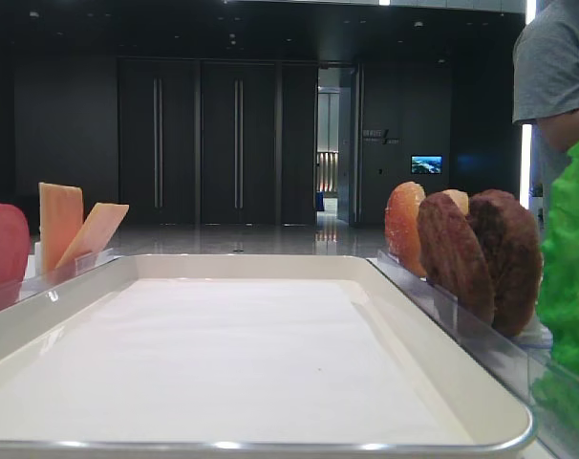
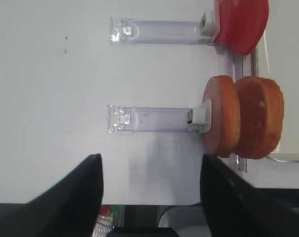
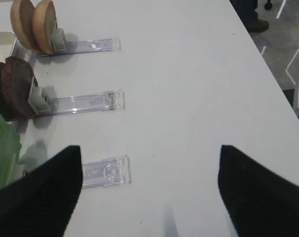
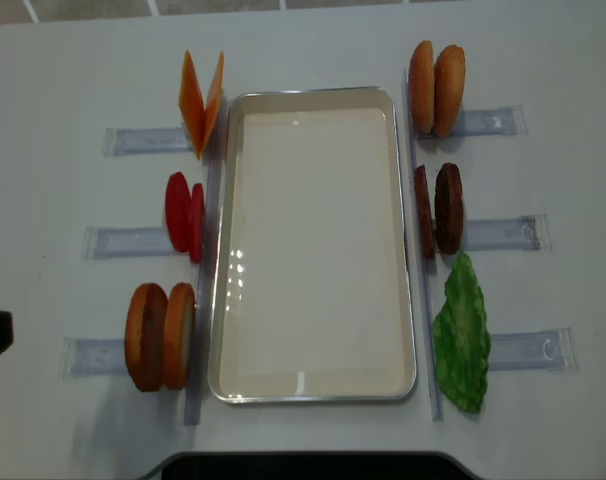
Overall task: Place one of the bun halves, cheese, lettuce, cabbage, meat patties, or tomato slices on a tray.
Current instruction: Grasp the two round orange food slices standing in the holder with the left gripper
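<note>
Cream-white, the tray point(image 1: 270, 363) fills the low front view, lined with white paper and holding no food. Left of it stand a red tomato slice point(image 1: 3, 244) and two orange cheese slices point(image 1: 75, 225); right of it stand bun halves point(image 1: 404, 228), two dark meat patties point(image 1: 481, 256) and the green lettuce point(image 1: 571, 277).

From the right wrist view, the right gripper point(image 3: 149, 190) hangs over bare desk point(image 3: 189, 74) with its jaws spread wide and nothing between them. Bun halves point(image 3: 33, 22), patties point(image 3: 16, 86) and lettuce point(image 3: 2, 148) sit in clear holders point(image 3: 90, 102) at the left edge.

From the left wrist view, the left gripper point(image 2: 149, 190) hovers with jaws parted and bare, near a pair of bun halves point(image 2: 243, 116) upright against a clear holder; tomato slices point(image 2: 241, 22) stand beyond.

Overhead, the tray point(image 4: 313, 392) lies mid-desk: cheese point(image 4: 200, 100), tomato point(image 4: 183, 215) and buns point(image 4: 161, 335) on its left, buns point(image 4: 436, 75), patties point(image 4: 438, 208) and lettuce point(image 4: 461, 345) on its right.
</note>
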